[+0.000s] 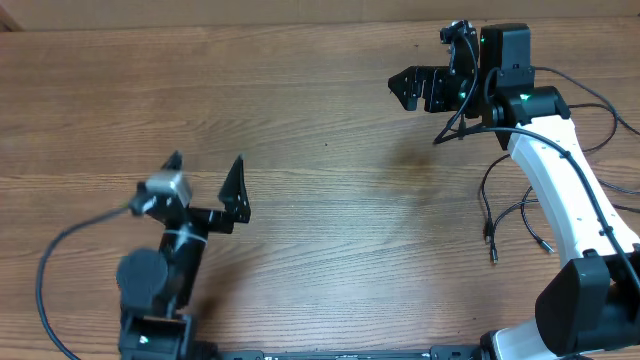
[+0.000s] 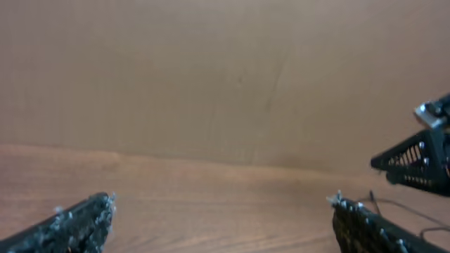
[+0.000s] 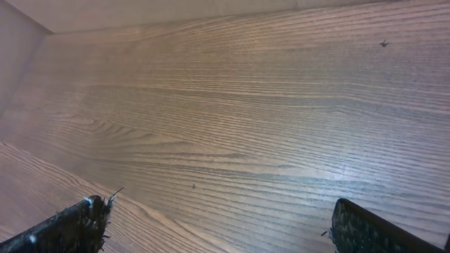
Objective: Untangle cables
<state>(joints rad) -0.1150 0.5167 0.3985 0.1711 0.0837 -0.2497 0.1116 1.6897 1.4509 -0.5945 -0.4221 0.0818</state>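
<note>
The cables (image 1: 505, 215) are thin black cords lying on the wooden table at the right, beside the right arm's white link, with small plugs (image 1: 491, 245) at their ends. A bit of thin cord (image 2: 397, 204) shows in the left wrist view. My right gripper (image 1: 408, 88) is open and empty at the far right of the table, left of and beyond the cables. Its wrist view shows only bare wood between the fingers (image 3: 218, 225). My left gripper (image 1: 207, 172) is open and empty at the near left, far from the cables, with only wood between its fingers (image 2: 221, 218).
The right arm's white link (image 1: 560, 180) lies across the right side next to the cables. A thicker black arm cable (image 1: 50, 270) loops at the near left. The right gripper (image 2: 420, 156) shows at the right edge of the left wrist view.
</note>
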